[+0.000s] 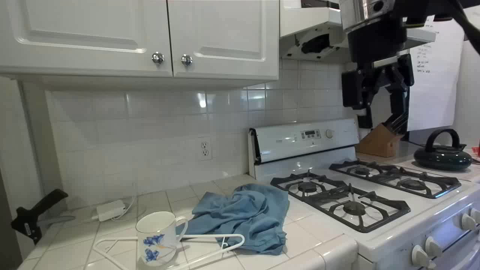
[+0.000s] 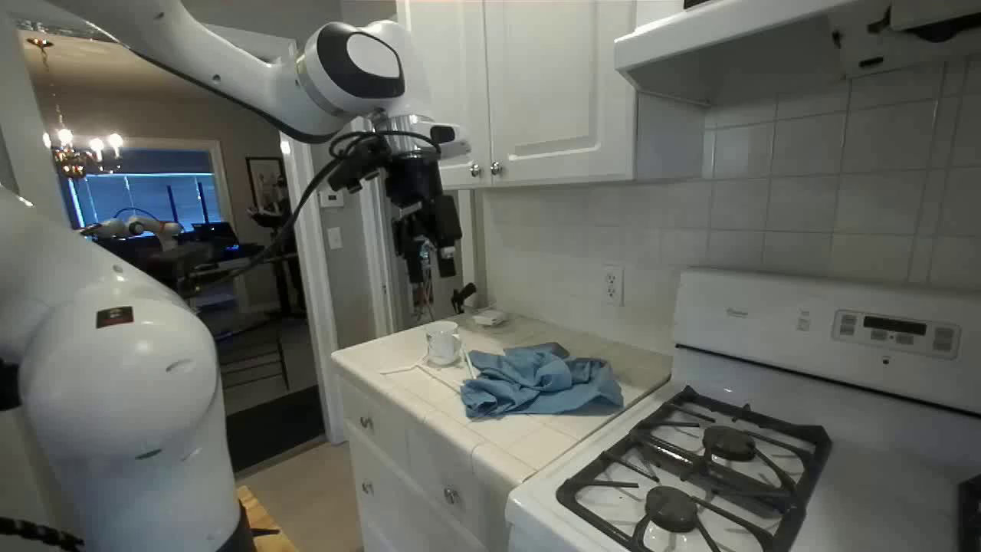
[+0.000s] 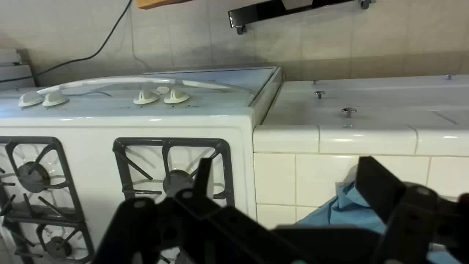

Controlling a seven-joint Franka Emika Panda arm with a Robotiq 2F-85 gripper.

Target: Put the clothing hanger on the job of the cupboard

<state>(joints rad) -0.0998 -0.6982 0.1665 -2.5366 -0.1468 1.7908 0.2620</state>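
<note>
A white clothing hanger (image 1: pixel 204 236) lies on the tiled counter in both exterior views (image 2: pixel 402 369). A mug hides part of it, and its right end lies by the blue cloth. The white cupboard (image 1: pixel 225 37) hangs above the counter. Its two doors are closed, with round silver knobs (image 1: pixel 158 57) side by side at their lower corners, also in an exterior view (image 2: pixel 496 168). My gripper (image 1: pixel 382 122) is open and empty, pointing down high in the air, well apart from the hanger; it also shows in an exterior view (image 2: pixel 431 264) and the wrist view (image 3: pixel 285 172). The hanger is out of the wrist view.
A white mug with blue flowers (image 1: pixel 155 240) and a crumpled blue cloth (image 1: pixel 255 217) are on the counter. The gas stove (image 1: pixel 311 221) with black grates stands beside it. A white charger (image 1: pixel 110 210), knife block (image 1: pixel 378 142), dark kettle (image 1: pixel 442 155) and range hood (image 1: pixel 311 22) are nearby.
</note>
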